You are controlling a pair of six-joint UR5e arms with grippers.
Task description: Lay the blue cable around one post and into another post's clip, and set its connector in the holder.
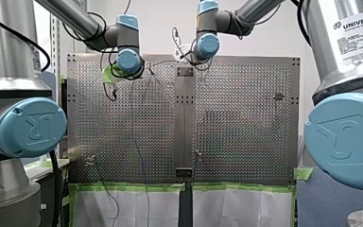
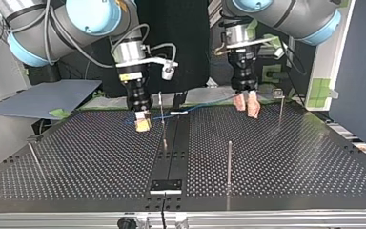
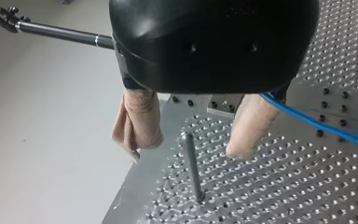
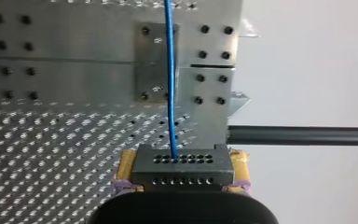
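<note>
Between the yellow pads [image 4: 127, 163] of my right gripper [image 4: 182, 179], clamped from both sides: the black connector [image 4: 182, 161], its face of small holes turned forward. Out of that face, straight ahead of the connector, the blue cable [image 4: 169, 70], crossing a bolted plate [image 4: 154, 60] on the table [image 2: 290, 157].

Further along the cable from the connector, my left gripper [image 3: 189, 147], beige pads [image 3: 140, 123] spread apart, gripping nothing. Cable just outside one of those pads, not between them; touching or not, cannot tell. Ahead of the open pads, a thin post [image 3: 193, 172], upright.

Seen in the top view: a fairly straight run from the connector over the centre strip [image 2: 171, 152] to my left gripper. Just beside the connector, a bare post [image 2: 161, 114]. Beyond my left gripper, on the side away from the connector, a clip post [image 2: 279, 102].

Judged: routing not yet begun, no post wrapped, clip too small to read. Long axis of the cable pointing from the connector toward my left gripper, so left arm nearer the run to be laid and right arm tied to the connector end. Holder not made out with any certainty.
</note>
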